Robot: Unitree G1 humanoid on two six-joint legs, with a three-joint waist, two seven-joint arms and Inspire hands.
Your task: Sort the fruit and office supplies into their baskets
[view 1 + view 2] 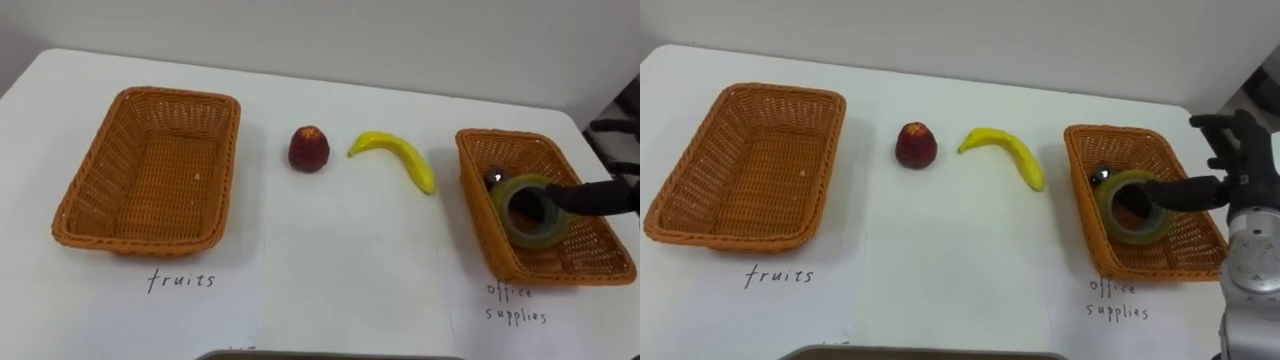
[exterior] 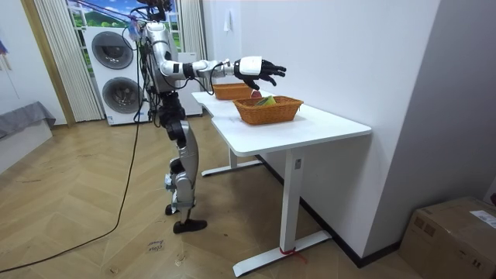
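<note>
White table [image 1: 330, 265], contents read left to right.

Left basket [image 1: 135, 243]: empty, handwritten label in front.

Near centre, well apart from both baskets: red fruit [image 1: 309, 149], upright. Just to its right, banana [image 1: 400, 157], lying curved, lower tip toward the right basket [image 1: 478, 195].

Inside the right basket: tape roll [image 1: 535, 237], tilted on the wicker floor. Behind it, a small dark object [image 1: 494, 178], too small to identify.

Over that basket's right side: right hand [image 1: 1243, 165], fingers spread and straight, one dark digit reaching to the roll's rim. Touching or just short of it, not resolvable. No curled grip on anything.

Step in hand, as judged: office supplies placed, tape lying in its basket, hand apparently letting go. Fruit not yet sorted.

Next move, as judged:
- Lift clear of the right basket without dragging the roll.
- Travel left to the banana, the nearer piece, and close around its middle.
- Carry it across to the left basket.
- Likewise for the red fruit.

Points of care: banana apt to spin under a loose grip; red fruit apt to roll if nudged.
</note>
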